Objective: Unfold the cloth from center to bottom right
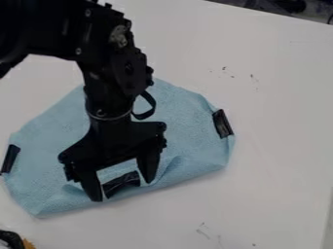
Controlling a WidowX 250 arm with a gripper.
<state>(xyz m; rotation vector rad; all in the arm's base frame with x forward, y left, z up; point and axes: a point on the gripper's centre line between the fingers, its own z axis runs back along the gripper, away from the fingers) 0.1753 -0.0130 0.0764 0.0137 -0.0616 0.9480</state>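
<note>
Because the gripper hangs with fingers spread on either side of the dark patch at the near edge of the blue cloth, closing too high might slip off, while pinching too deep might catch lower layers and drag everything.

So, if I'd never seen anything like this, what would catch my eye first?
Probably the big black robot arm coming in from the upper left, its open gripper over a light blue cloth on a white table. Next, the black patches on the cloth: one between the gripper's fingers near the lower edge, others at the left and right.
</note>
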